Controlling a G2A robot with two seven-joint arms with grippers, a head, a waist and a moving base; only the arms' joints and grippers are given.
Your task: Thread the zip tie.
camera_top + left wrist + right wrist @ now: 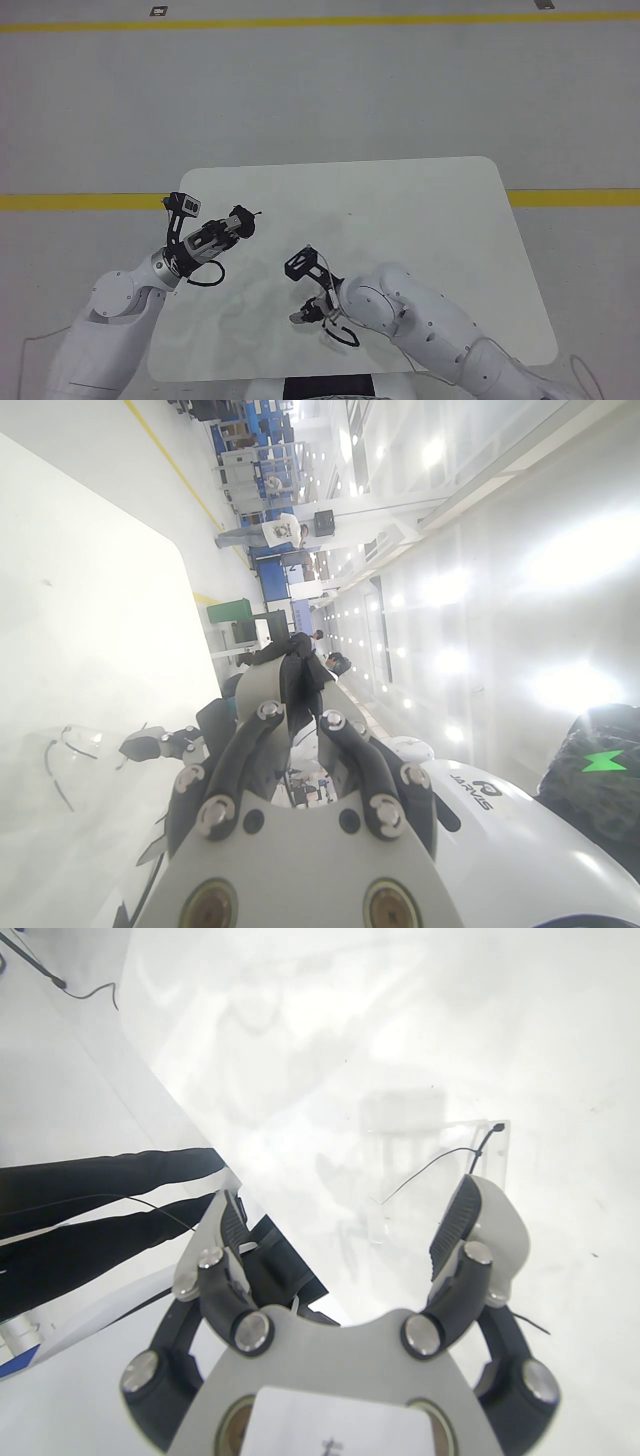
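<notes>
One black zip tie [481,1148] is held in a clear stand [425,1143]. Right pincer [346,1190]: spread, just beside the stand. Left pincer [245,222]: pressed together, apart from it. Risk: thin tail may be knocked aside by misaligned closing.

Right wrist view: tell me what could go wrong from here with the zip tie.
1. The zip tie is thin and sits at a clear plate. The open right gripper might close beside it, or catch the plate instead.
2. Its fine tail curves loosely over the table, so it may flex away when pinched, which would make threading harder.
</notes>
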